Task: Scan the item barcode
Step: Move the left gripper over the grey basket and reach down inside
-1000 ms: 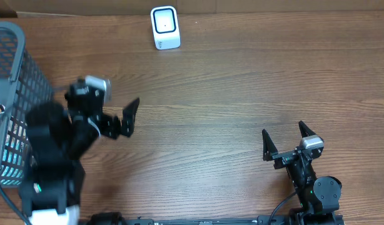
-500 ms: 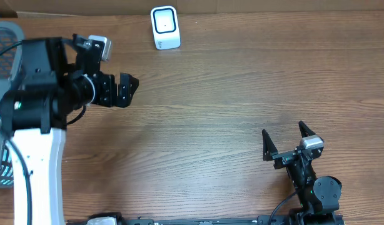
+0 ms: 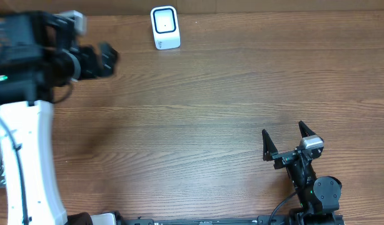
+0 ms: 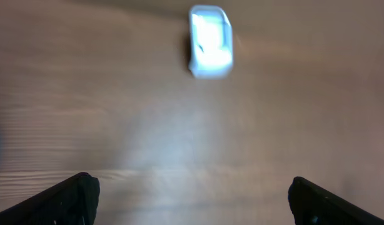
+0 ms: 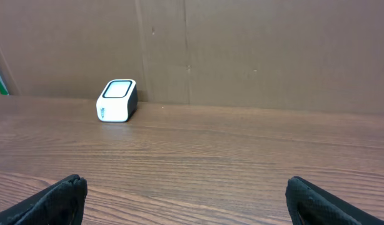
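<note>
Left pincer [image 3: 106,57] stood wide and empty at the upper left of the overhead frame, its fingers pointing toward the right. In its own wrist view the two dark fingertips sat at the lower corners with only bare wood between them, and the picture was smeared, so the arm was probably in motion. Right pincer [image 3: 284,132] was also spread wide and empty at the lower right of the overhead frame, well above the table [image 3: 229,94] and well apart from everything else.

The scanner [image 3: 165,27], a small white block with a dark window, stood upright at the top of the overhead frame, left of centre. It lay near the left pincer, up and to the right of it. It showed as a blurred white shape at the top of the left wrist view [image 4: 211,40] and at the left of the right wrist view [image 5: 117,100], in front of a brown cardboard wall [image 5: 254,50].

The item to be scanned appeared in none of the views. Where it lay could not be told, because the left arm's bulk covered most of the left edge of the overhead frame.

By my reading the task was at its start: nothing was picked up and nothing had been brought to the scanner. The next move called for finding the item and closing one pincer on it without covering its barcode. That code would then have to be turned to face the scanner's window.
</note>
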You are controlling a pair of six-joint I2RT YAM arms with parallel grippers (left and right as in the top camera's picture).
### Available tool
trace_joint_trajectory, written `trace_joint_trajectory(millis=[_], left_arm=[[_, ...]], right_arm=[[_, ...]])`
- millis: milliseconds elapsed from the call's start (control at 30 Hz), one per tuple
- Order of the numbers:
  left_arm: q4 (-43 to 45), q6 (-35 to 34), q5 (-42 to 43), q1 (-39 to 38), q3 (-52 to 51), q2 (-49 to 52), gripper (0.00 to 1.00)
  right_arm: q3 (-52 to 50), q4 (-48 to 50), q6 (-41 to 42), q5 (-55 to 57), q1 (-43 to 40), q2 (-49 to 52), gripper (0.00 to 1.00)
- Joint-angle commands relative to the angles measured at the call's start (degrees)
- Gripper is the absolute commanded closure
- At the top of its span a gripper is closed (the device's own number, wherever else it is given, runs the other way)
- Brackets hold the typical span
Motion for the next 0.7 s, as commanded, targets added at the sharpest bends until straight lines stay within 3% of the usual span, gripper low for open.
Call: trace_joint_trajectory(millis=[0, 367, 667], left_arm=[[-1.1, -7.4, -5.0, 5.8, 6.3, 0.0, 0.00], [-4.9, -21.2, -16.5, 29.2, 7.6, 1.9, 0.00], [-10.8, -21.7, -26.9, 36.4, 7.5, 11.5, 0.00]], right_arm=[[-0.6, 0.3, 0.2, -0.3, -0.1, -0.6, 0.00], [-0.6, 0.3, 0.2, -0.3, -0.1, -0.6, 0.00], [-0.6, 0.3, 0.2, -0.3, -0.1, -0.6, 0.00]])
